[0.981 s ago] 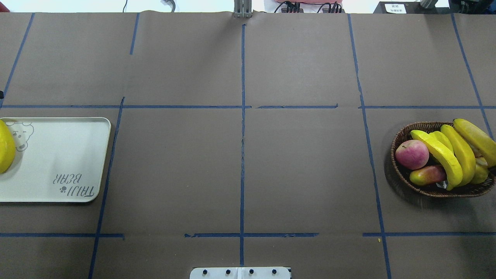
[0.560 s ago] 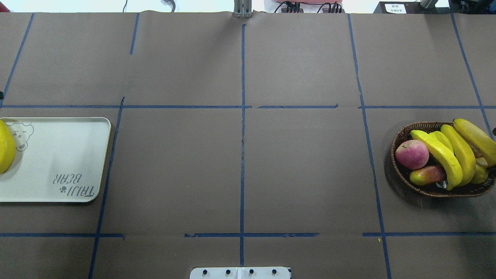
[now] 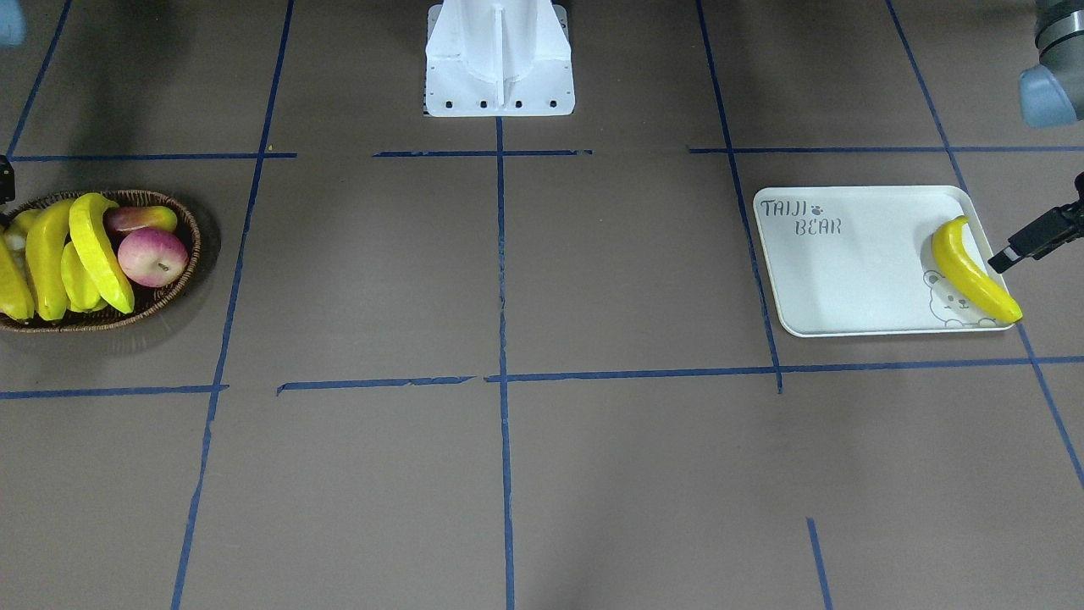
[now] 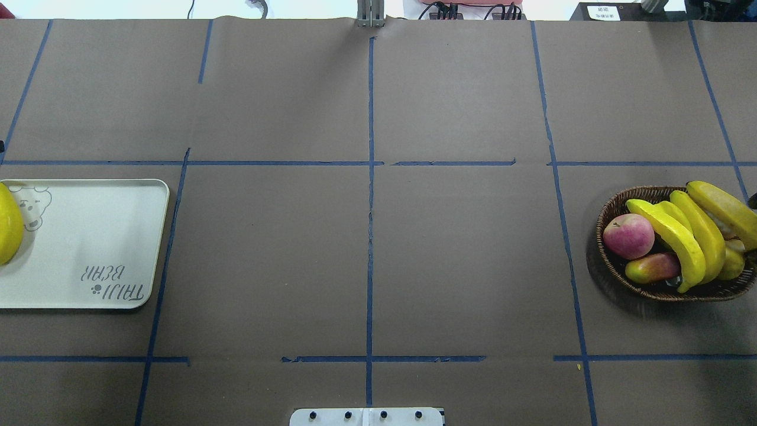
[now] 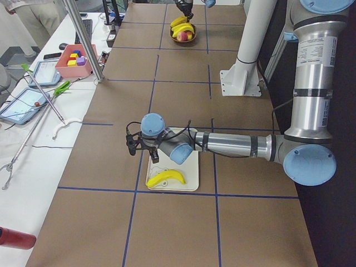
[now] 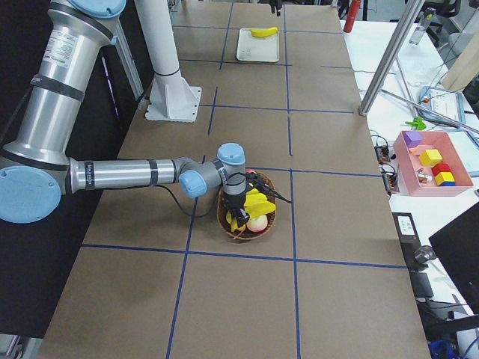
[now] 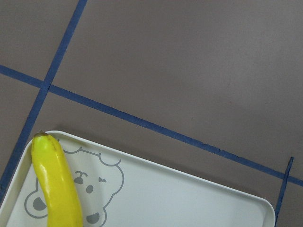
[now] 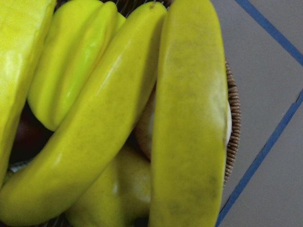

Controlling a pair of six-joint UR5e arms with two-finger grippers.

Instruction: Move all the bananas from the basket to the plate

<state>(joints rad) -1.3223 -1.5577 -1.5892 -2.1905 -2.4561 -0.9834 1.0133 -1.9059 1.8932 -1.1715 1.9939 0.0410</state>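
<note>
Three yellow bananas (image 4: 689,236) lie in the brown wicker basket (image 4: 609,213) at the table's right. They fill the right wrist view (image 8: 189,118) from close up. My right gripper (image 6: 239,212) hangs right over the basket; only a dark sliver of it shows in the overhead view, so I cannot tell if it is open. One banana (image 3: 970,271) lies on the bear corner of the white plate (image 3: 855,271), also in the left wrist view (image 7: 57,184). My left gripper (image 3: 1016,250) is just beside that banana, off the plate's edge, not touching it; its jaws are wide open.
In the basket with the bananas are a red apple (image 4: 630,235), a red-green fruit (image 4: 650,267), a ridged starfruit (image 8: 80,61) and a round yellow fruit (image 4: 733,263). The robot's white base (image 3: 500,59) stands mid-table. Brown paper with blue tape lines lies between plate and basket.
A dark sliver of my right gripper has come in at the overhead view's right edge by the basket. The fruit in the basket has shifted slightly. The plate has not moved.
</note>
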